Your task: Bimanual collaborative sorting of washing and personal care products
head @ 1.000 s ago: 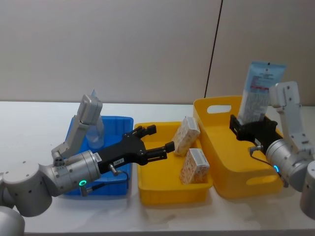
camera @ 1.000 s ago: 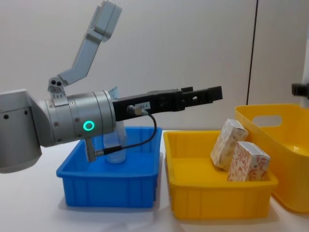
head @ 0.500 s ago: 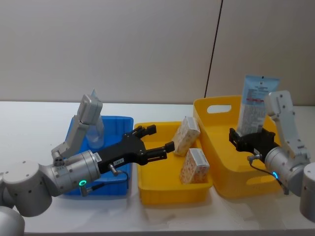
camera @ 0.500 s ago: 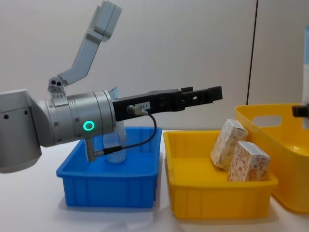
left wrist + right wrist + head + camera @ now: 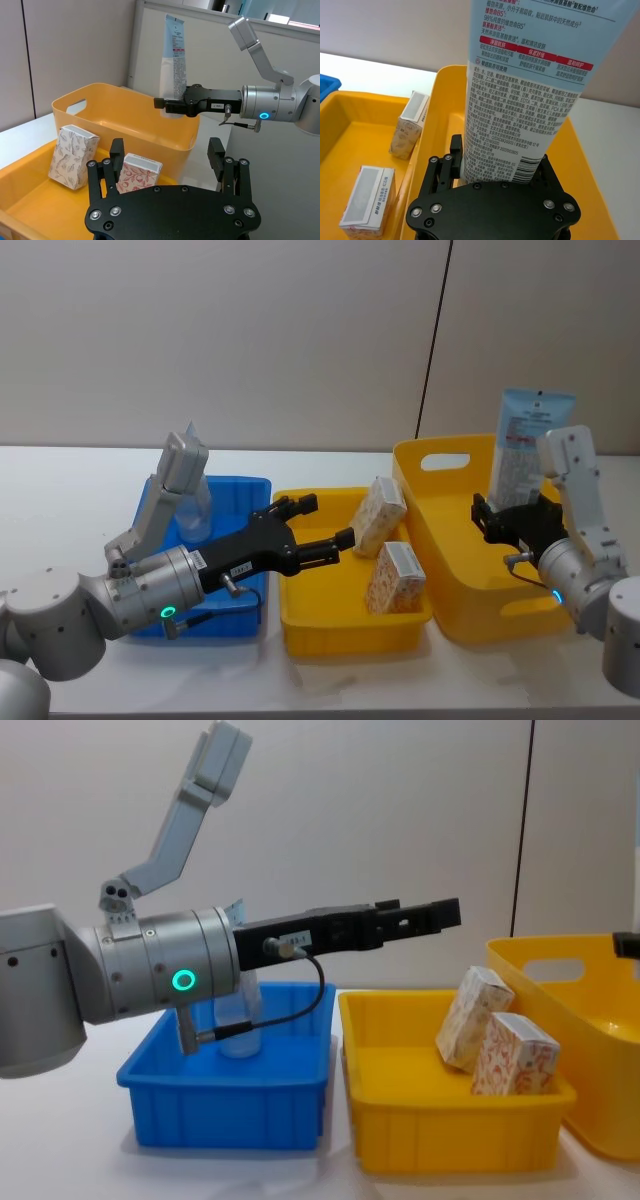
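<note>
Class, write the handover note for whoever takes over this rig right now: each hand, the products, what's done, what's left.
Left hand: open, empty, over the middle yellow tray.
Right hand: shut on a tube held upright above the tall yellow bin.
Products: two cartons in the middle tray; a second tube standing in the blue bin.
Done: those three look sorted.
Left: place the held tube in the tall yellow bin.
</note>
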